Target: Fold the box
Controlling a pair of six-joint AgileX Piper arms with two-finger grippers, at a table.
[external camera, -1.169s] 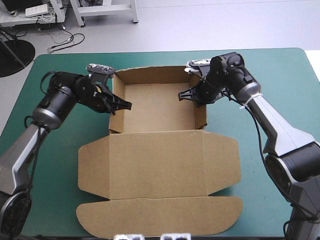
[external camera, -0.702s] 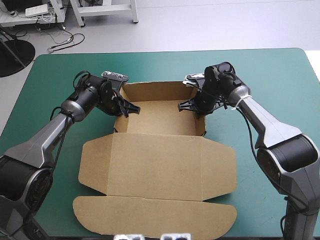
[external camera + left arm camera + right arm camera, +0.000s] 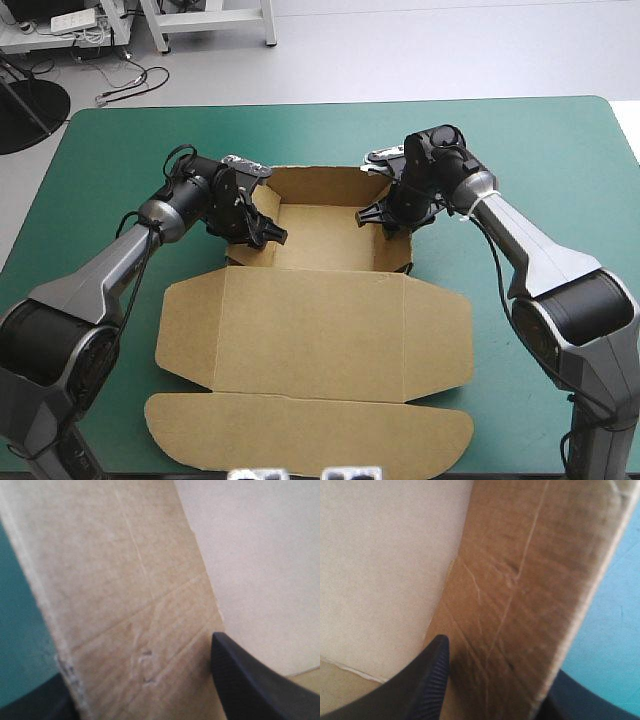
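The brown box [image 3: 325, 235] stands as an open tray at mid-table, its lid [image 3: 310, 340] lying flat toward the near edge with a rounded flap at the front. My left gripper [image 3: 262, 232] straddles the tray's left wall. In the left wrist view the wall [image 3: 125, 580] rises between the parted black fingers of the left gripper [image 3: 140, 665]. My right gripper [image 3: 378, 217] straddles the right wall in the same way. The right wrist view has that wall [image 3: 530, 570] between the spread fingers of the right gripper [image 3: 497, 660].
Teal-green cover [image 3: 120, 150] lies bare to the left, right and beyond the tray. The lid's front flap [image 3: 310, 435] reaches close to the table's near edge. Side wings of the lid [image 3: 185, 330] stick out on both sides.
Both grippers have moved toward the near side along the side walls. The tray now looks narrower and shallower, and both pairs of fingers have parted around the walls.
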